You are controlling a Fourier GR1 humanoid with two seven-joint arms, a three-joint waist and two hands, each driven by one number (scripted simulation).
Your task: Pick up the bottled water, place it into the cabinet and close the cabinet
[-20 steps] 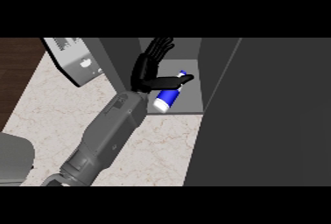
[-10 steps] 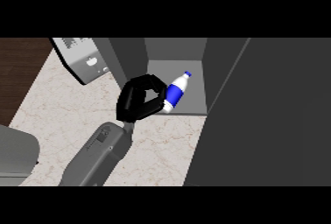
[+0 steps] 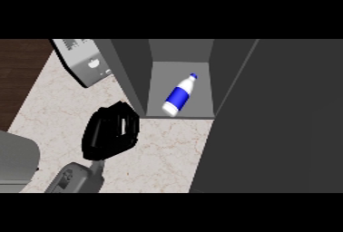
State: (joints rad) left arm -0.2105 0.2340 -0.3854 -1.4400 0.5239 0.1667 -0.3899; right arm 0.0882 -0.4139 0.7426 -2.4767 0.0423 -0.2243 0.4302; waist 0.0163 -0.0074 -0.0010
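Note:
The bottled water (image 3: 178, 96), white with a blue label and blue cap, lies on its side on the floor of the open cabinet (image 3: 181, 54), cap pointing to the far right. Nothing touches it. My left hand (image 3: 110, 132) is outside the cabinet, low over the marble counter, to the left of and nearer than the cabinet's left wall (image 3: 127, 77). Its fingers are relaxed and hold nothing. The dark cabinet door (image 3: 281, 127) stands swung open and fills the right of the view. My right hand does not show.
A grey appliance (image 3: 84, 61) with buttons stands at the back left, close to the cabinet's left wall. A grey rounded shape (image 3: 13, 158) sits at the lower left edge. Dark wood (image 3: 20, 77) borders the counter (image 3: 167, 154) on the left.
My left hand let go of the bottle, which now lies in the cabinet, and drew back down and left out of the opening.

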